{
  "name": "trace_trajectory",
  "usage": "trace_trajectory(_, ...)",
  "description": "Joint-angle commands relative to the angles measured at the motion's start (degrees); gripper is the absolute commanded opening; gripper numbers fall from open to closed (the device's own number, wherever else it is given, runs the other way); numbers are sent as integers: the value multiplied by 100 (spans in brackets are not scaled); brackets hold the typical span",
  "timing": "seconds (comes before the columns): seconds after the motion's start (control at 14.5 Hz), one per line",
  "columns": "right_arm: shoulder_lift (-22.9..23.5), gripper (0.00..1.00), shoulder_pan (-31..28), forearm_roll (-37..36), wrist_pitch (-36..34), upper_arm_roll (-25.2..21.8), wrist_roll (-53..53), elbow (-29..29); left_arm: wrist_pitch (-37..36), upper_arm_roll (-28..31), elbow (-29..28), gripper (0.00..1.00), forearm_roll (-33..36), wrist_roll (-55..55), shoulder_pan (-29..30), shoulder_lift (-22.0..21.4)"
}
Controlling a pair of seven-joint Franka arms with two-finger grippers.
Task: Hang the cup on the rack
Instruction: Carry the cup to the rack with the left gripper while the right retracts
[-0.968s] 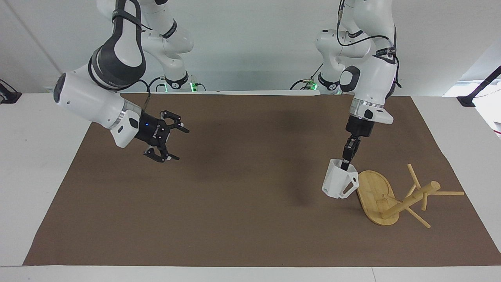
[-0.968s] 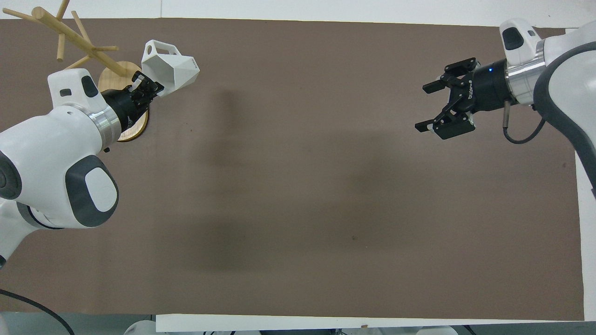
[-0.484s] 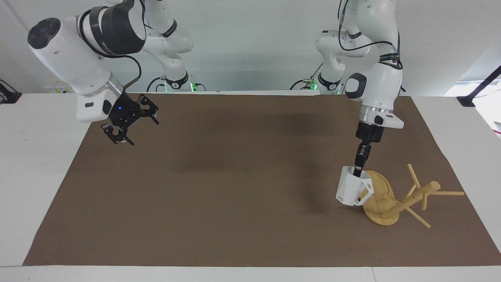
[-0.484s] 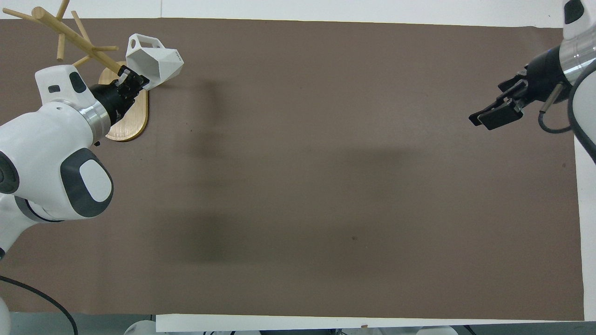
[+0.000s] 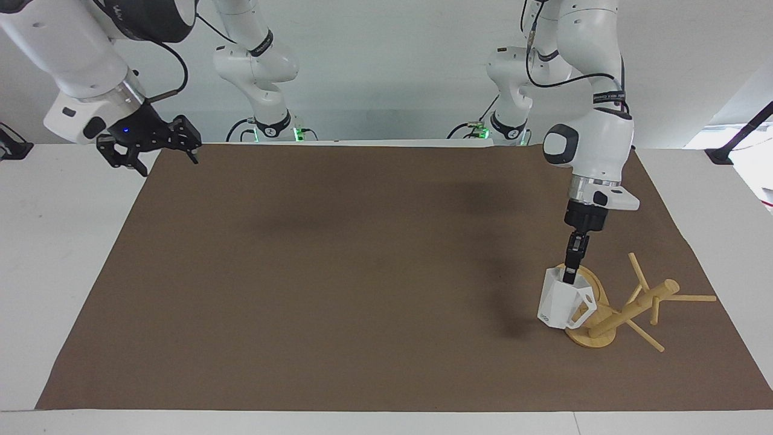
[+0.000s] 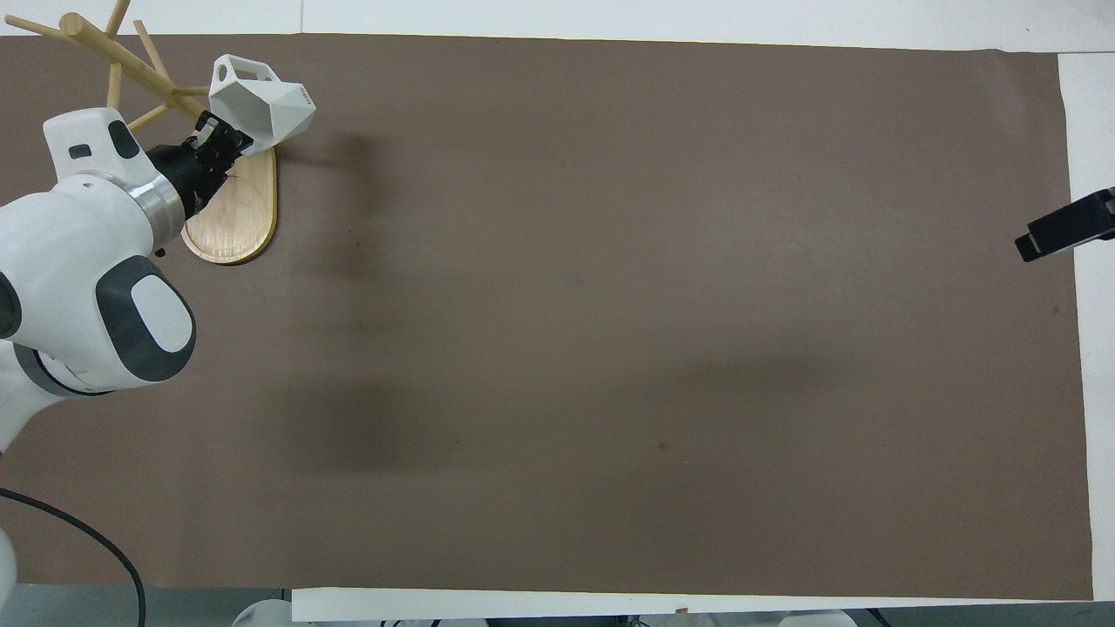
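Now the left end effector (image 5: 572, 275) hangs over the rack's oval base (image 5: 595, 338), its 2 fingers pinched on the rim of the cup (image 5: 560, 305) — one finger inside the mouth, one outside. The cup, white and faceted, is held upright in the air with its mouth up and its angular handle turned toward the rack's post (image 5: 634, 308); a small dark mark shows low on its wall. From the facing view it sits over the edge of the base that faces the middle of the counter (image 5: 338, 272), just beside the post and pegs, and I cannot tell whether the handle touches any of them.

From overhead the cup (image 6: 260, 106) covers the end of the base farther from the robots, the left end effector (image 6: 218, 144) gripping its rim, and the bamboo rack (image 6: 228, 218) stands near the counter's corner at the left arm's end, away from the robots. Its post leans in both views, with thin pegs sticking out around the top.

The right end effector (image 5: 148, 150) is raised over the counter's right side edge, at the right arm's end, where the brown mat (image 5: 338, 272) meets the white surface. Its fingers are spread wide and hold nothing. In the overhead view only a dark fingertip (image 6: 1064, 237) of it shows at the frame's edge.
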Motion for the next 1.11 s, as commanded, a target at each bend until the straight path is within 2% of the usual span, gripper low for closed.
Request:
trace_trajectory(0.0,-195,100,24,-168,-129,-20,412,-181,86,-76,85,0,-99,122,172,63)
trace_trajectory(0.14,-458,100,209,-177,-119,-29,921,-418,129,-76,85,0,-108,122,173,54)
trace_trajectory(0.41,-713,100,25,-169,21,-29,985,-832,130,-67,32,0,-117,122,304,54)
trace_trajectory(0.69,-538,100,60,-160,39,-20,1012,-876,69,-67,15,0,-125,473,304,37)
trace_trajectory(1.04,-600,100,69,-177,30,-29,1134,-1034,68,-58,-73,0,-152,553,278,-16)
